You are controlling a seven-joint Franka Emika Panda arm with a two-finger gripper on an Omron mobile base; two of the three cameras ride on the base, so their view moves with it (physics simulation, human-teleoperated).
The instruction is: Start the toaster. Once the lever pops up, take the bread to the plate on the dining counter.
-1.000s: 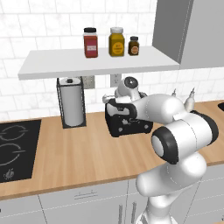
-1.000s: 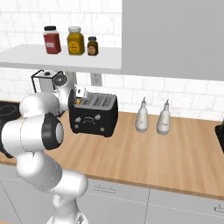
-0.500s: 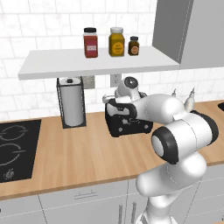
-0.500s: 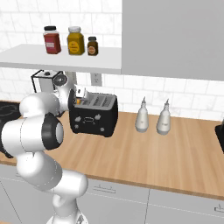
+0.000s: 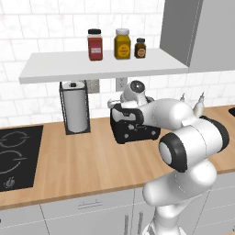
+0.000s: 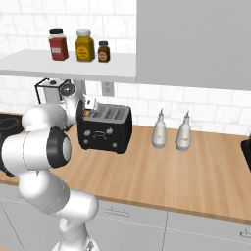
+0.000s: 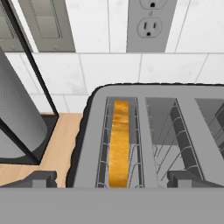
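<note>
Left base view: white arm reaches forward over the wood worktop [image 5: 82, 160] to the black boxy toaster [image 5: 131, 128], which stands against the white tiled wall, just right of the wire-framed paper towel roll [image 5: 75, 112]; the arm hides the toaster's top and the pincer itself, so nothing to say on the jaws from here. Three jars [image 5: 121, 43] sit on the white shelf above, and a black hob [image 5: 16, 158] is at the left. Right base view: toaster [image 6: 105, 128] seen front-on, the hand at its upper left corner, and two white pointed-top bottles [image 6: 170, 131] stand close together to its right on the worktop. Hand view: camera looks forward and down over the toaster top; the two dark fingertips [image 7: 33, 179] sit spread wide at the bottom, nothing between them, so the gripper [image 7: 111, 183] is released and roughly straddles the left slot. The tan slice of bread with golden-orange crust [image 7: 119, 144] stands on edge in that slot, only its top crust edge exposed; the slot to its right holds bare wire. Judgement: the slice is light, thin and crumbly, and will dent if squeezed hard. The best hold is across its flat faces at the exposed top edge, lifting straight up to clear the guide wires.
</note>
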